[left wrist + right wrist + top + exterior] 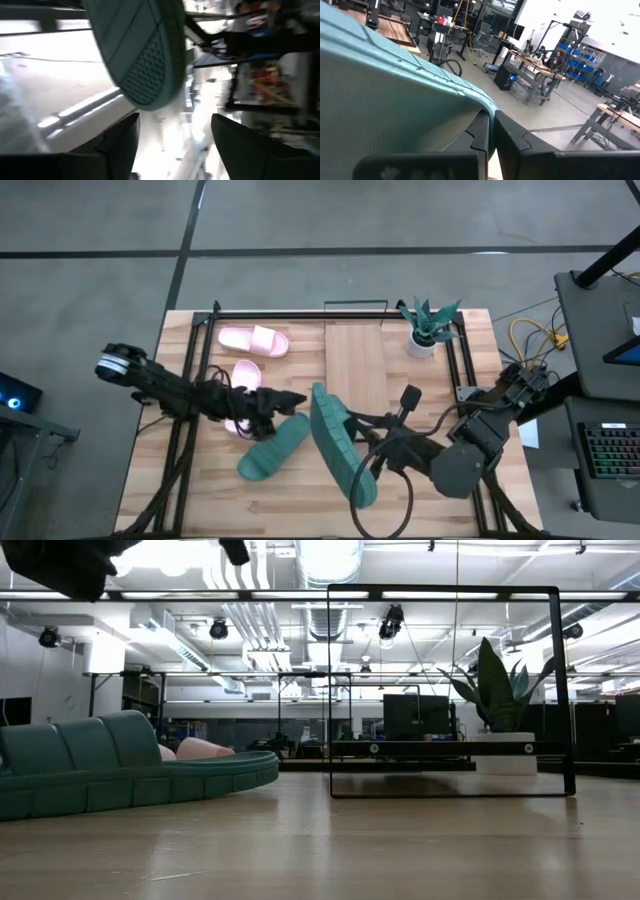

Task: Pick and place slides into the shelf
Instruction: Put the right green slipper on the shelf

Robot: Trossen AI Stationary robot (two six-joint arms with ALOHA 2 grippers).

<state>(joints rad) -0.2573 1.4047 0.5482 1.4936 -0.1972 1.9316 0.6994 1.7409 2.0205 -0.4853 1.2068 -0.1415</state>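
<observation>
My right gripper [492, 131] is shut on a teal slide [338, 442], which stands on edge above the table's middle. A second teal slide [270, 450] lies flat on the table near the front left; it also shows in the low view [120, 768]. One pink slide [253, 340] lies at the far left, and another [244, 374] is partly under my left arm. My left gripper [296, 399] is open, with nothing between its fingers, beside the held slide, whose ribbed sole [145, 60] shows in the upper middle of its wrist view. The shelf [355, 360] stands at the far middle. My right gripper pinches the teal slide's thin outer edge [481, 106] between its two shut fingers. The fingers [512, 137] come at it about level from the table's right side. The slide is lifted clear of the table and turned on its edge, with its sole toward my left gripper.
A potted plant in a white pot [425, 332] stands at the shelf's far right corner. The shelf's thin black wire frame [450, 792] rises above the table. Black cables [395, 480] loop near the front edge under my right arm.
</observation>
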